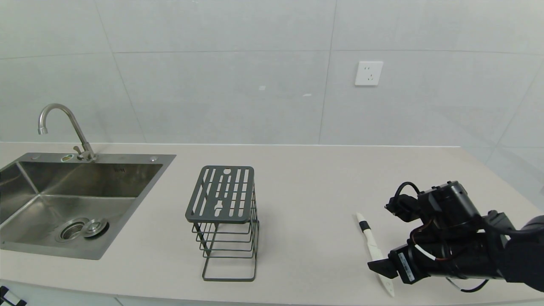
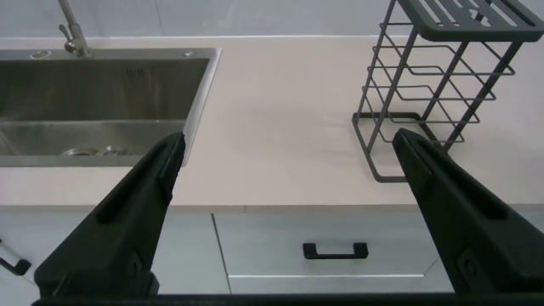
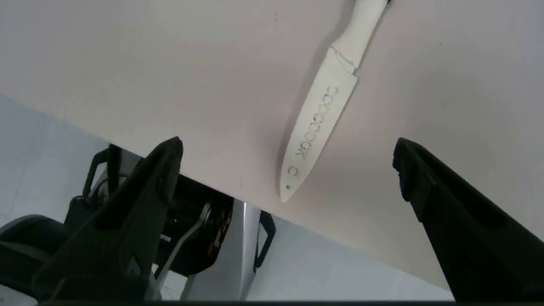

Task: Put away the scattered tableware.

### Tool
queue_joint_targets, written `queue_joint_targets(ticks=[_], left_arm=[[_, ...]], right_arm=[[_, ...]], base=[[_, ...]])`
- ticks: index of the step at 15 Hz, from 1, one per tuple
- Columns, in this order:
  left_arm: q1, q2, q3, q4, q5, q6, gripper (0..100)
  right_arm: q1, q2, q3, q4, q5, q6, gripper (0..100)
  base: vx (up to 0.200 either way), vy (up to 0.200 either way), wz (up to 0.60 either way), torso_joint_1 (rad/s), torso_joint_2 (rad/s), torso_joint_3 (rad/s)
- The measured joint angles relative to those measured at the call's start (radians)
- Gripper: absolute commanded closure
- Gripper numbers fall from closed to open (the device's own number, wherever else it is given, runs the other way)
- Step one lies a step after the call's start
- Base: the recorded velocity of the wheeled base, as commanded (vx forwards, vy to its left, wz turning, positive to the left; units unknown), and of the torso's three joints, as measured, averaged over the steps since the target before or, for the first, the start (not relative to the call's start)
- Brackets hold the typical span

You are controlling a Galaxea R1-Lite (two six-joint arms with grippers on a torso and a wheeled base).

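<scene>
Right end effector [image 3: 287,153] sits at the front right of the surface [image 1: 306,191], fingers spread wide, nothing held, over the blade end of the knife [image 1: 370,242]. The knife lies flat near the front edge. Its blade tip points toward that edge and its handle points away toward the wall. It is all white apart from a dark band on the handle.

Likely light, stiff and smooth. The blade is thin and flush to the surface, so it is hard to get under and may slide. If it is ceramic, the tip could chip. Best hold looks like the thicker handle, pinched across its width, not the blade.

Left end effector [image 2: 287,140] is also spread and empty, low in front of the surface's front edge.

Further back, well apart from the knife, the dark wire rack [image 1: 221,221] with a slotted top stands mid-surface. The sink [image 1: 127,158] is on the left with the faucet [image 1: 63,123] behind it.
</scene>
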Motion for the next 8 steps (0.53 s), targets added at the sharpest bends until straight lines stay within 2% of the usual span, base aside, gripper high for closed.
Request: queue_joint_targets(ticks=[5,8], left_arm=[[0.000,0.000,0.000,0.000,0.000,-0.001,0],[0.000,0.000,0.000,0.000,0.006,-0.001,0]], right_arm=[[-0.014,0.088,-0.014,-0.048,-0.002,0.007,0],[-0.010,0.147,-0.066,-0.076,-0.020,0.010,0]], base=[[0.000,0.000,0.00,0.000,0.00,0.000],[0.000,0.000,0.00,0.000,0.00,0.000]])
